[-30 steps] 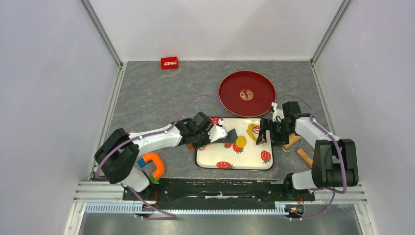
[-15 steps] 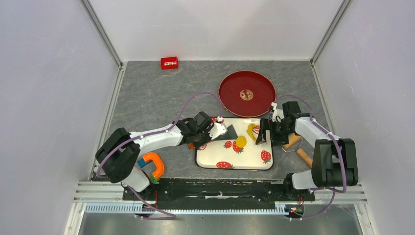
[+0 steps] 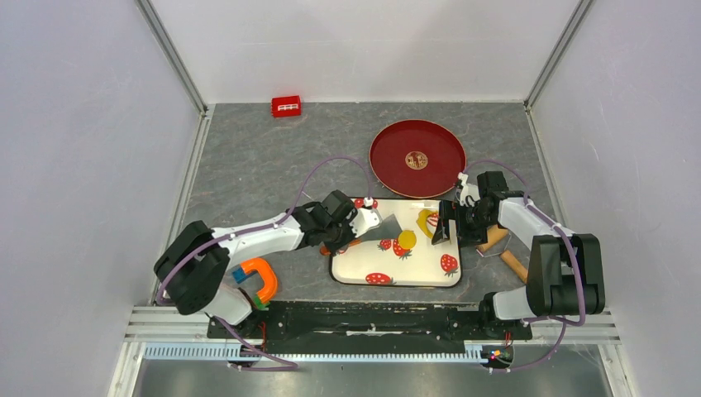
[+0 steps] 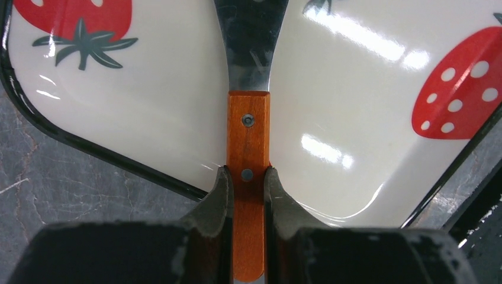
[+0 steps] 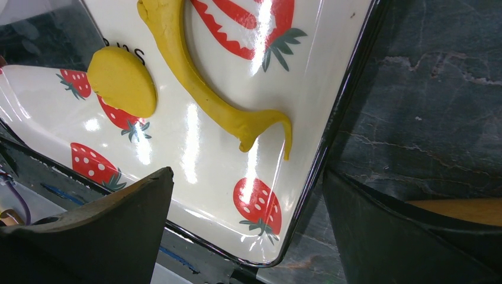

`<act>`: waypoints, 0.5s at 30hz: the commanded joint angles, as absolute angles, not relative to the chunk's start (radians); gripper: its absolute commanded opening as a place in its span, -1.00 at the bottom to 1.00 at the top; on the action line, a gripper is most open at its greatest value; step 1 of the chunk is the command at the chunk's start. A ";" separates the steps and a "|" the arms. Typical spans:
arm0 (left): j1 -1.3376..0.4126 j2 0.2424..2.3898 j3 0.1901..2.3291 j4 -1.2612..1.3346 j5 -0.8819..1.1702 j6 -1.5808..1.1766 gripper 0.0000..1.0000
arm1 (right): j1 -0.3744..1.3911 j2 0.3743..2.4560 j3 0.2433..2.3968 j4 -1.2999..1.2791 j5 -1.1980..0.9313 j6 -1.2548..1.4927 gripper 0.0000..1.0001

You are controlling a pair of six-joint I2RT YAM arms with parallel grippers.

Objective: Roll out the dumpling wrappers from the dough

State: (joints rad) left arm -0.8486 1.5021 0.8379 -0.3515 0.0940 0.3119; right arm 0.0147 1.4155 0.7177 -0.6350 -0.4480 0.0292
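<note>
Two grippers hung over a white rectangular tray (image 3: 413, 269) with a black rim and red strawberry prints, shown from above and from both wrists. The left gripper (image 4: 248, 177) was clamped on the orange wooden handle of a metal-bladed scraper (image 4: 249, 133), its jaws nearly together with the handle between them. The scraper's long axis ran in line with the fingers. Its dark blade reached over the left part of the tray and pointed toward the robot's right. The blade's edge lay near the dumpling wrapper (image 3: 406, 239), a small flat round bright-yellow disc; whether the two touched could not be told. The wrapper lay flat near the middle of the tray, partly over a strawberry print. The right gripper (image 5: 248, 177) stood with its jaws wide apart and held nothing. It straddled the tray's right rim, one finger above the tray and the other above the grey stone-patterned table (image 5: 426, 106), close to a tan wooden rolling pin (image 3: 514, 265). Just right of the wrapper lay a ragged curved strip of yellow dough (image 5: 195, 83). Its long axis ran roughly from far to near in the top view, and its hooked end lay toward the tray's right rim.
</note>
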 commanded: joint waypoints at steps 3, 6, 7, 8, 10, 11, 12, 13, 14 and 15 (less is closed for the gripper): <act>-0.847 1.405 0.787 -0.280 0.150 0.335 -0.96 | 0.012 1.432 0.709 -0.609 -0.457 0.010 0.96; -0.845 1.394 0.772 -0.268 0.152 0.318 -0.96 | 0.012 1.431 0.709 -0.609 -0.460 0.011 0.96; -0.846 1.398 0.773 -0.269 0.152 0.311 -0.96 | 0.012 1.433 0.709 -0.609 -0.460 0.010 0.96; -0.846 1.404 0.777 -0.271 0.155 0.304 -0.96 | 0.012 1.434 0.709 -0.609 -0.461 0.010 0.96; -0.846 1.421 0.787 -0.278 0.156 0.292 -0.96 | 0.012 1.433 0.709 -0.608 -0.463 0.010 0.96; -0.847 1.430 0.795 -0.289 0.150 0.290 -0.96 | 0.012 1.433 0.709 -0.607 -0.463 0.011 0.96; -0.847 1.443 0.805 -0.300 0.139 0.289 -0.96 | 0.012 1.435 0.709 -0.607 -0.463 0.011 0.96; -0.846 1.452 0.815 -0.314 0.126 0.289 -0.96 | 0.012 1.433 0.709 -0.607 -0.462 0.010 0.96; -0.847 1.465 0.828 -0.330 0.114 0.291 -0.96 | 0.012 1.434 0.708 -0.607 -0.464 0.010 0.96; -0.847 1.473 0.838 -0.339 0.106 0.295 -0.96 | 0.012 1.433 0.709 -0.607 -0.463 0.010 0.96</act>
